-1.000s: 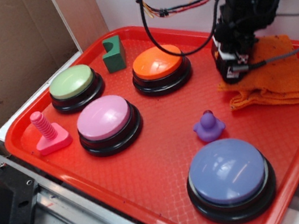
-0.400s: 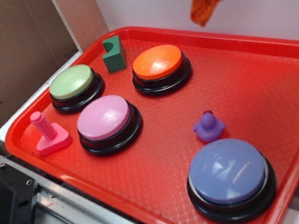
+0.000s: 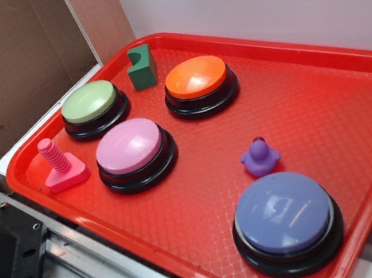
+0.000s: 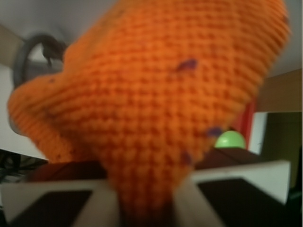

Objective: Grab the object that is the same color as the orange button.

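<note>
Cloth filled the wrist view: the folded orange knitted cloth with dark specks (image 4: 151,104) hung blurred and close before the lens, pinched at its lower end between the pale fingers (image 4: 99,208) of the gripper (image 4: 147,208), which was clenched on it. No arm or cloth showed in the exterior view, so the cloth was above or outside that view. On the red plastic tray (image 3: 354,118), the round orange dome-topped button on a black base (image 3: 200,84) stood near the far rim, beside a dark green notched block (image 3: 141,67). A pale green button (image 3: 94,108) and a pink button (image 3: 135,153) sat toward the left edge, near a pink plastic bolt (image 3: 62,165). A small purple duck (image 3: 260,156) stood just behind a lavender button (image 3: 286,222) close to the near rim. The tray's far right part lay bare up to its raised rim.
</note>
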`<action>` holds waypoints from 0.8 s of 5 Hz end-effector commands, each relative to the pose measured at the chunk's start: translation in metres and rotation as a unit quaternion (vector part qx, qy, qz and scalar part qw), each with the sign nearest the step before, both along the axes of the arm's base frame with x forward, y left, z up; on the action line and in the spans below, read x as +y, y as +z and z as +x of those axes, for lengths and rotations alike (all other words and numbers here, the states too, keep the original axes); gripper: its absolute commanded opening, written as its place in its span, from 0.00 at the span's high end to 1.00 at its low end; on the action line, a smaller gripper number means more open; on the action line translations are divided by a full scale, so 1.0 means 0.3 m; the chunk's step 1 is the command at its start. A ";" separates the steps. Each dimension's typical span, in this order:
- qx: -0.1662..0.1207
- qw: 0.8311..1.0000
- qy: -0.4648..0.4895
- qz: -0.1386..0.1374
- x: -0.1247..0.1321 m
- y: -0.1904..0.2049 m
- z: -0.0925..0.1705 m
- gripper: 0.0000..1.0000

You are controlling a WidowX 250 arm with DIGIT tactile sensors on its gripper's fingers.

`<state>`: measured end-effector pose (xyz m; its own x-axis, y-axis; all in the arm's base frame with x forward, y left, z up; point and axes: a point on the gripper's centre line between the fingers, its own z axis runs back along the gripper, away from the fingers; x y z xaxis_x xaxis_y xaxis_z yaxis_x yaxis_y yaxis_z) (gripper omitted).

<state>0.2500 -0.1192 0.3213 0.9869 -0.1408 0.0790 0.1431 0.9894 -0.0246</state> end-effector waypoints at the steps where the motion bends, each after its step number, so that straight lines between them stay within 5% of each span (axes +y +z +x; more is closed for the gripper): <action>1: -0.017 1.000 0.002 0.019 -0.053 0.020 -0.034 1.00; 4: -0.005 0.999 0.011 0.052 -0.076 -0.045 -0.003 1.00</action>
<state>0.2650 -0.1250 0.3062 0.9913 -0.1273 0.0321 0.1239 0.9882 0.0898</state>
